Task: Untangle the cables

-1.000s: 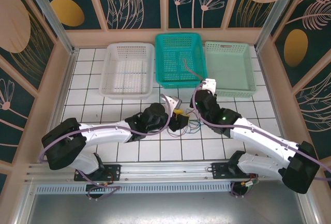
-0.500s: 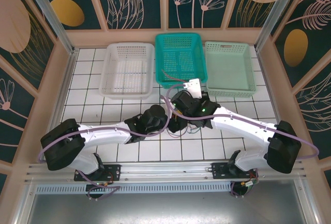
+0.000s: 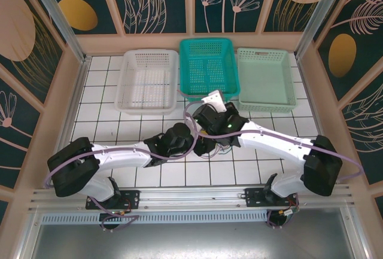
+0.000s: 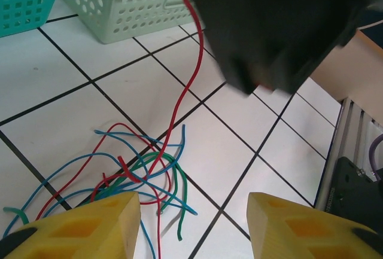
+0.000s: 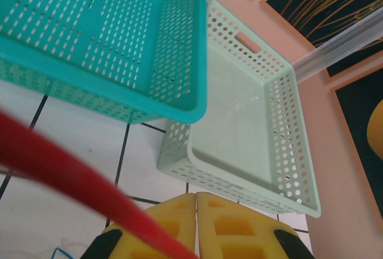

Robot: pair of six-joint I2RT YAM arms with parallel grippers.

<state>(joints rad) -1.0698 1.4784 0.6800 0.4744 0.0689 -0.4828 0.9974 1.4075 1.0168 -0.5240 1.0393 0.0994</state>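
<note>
White square tiles with dark grout lines cover the bench (image 3: 119, 121). Beyond both hands, three perforated plastic baskets stand in a row at its far side. A white rectangular basket (image 3: 127, 85) lies ahead and to the left of the left hand. A teal rectangular basket (image 3: 184, 67) is straight ahead of the right hand, and a pale mint-green rectangular basket (image 3: 291, 85) sits just beside the teal one, to the right hand's right. The white left arm (image 3: 119, 154) and the white right arm (image 3: 275, 145) reach in from the near edge and meet near mid-bench. The left hand (image 4: 191, 226) hangs low over the tiles with its yellow fingers (image 4: 78, 226) spread well apart, and nothing lies between them. The right hand (image 5: 196, 202) sits just ahead of and above the left hand, its dark body looming over the left wrist view. Its yellow pads are pressed together, pinching a thin red cable (image 4: 192, 73) that rises to it off the bench. The cables (image 4: 137, 175), thin blue, green and red wires, lie in a loose tangled heap on the tiles, just ahead of the left hand's left finger and below the right hand.
</note>
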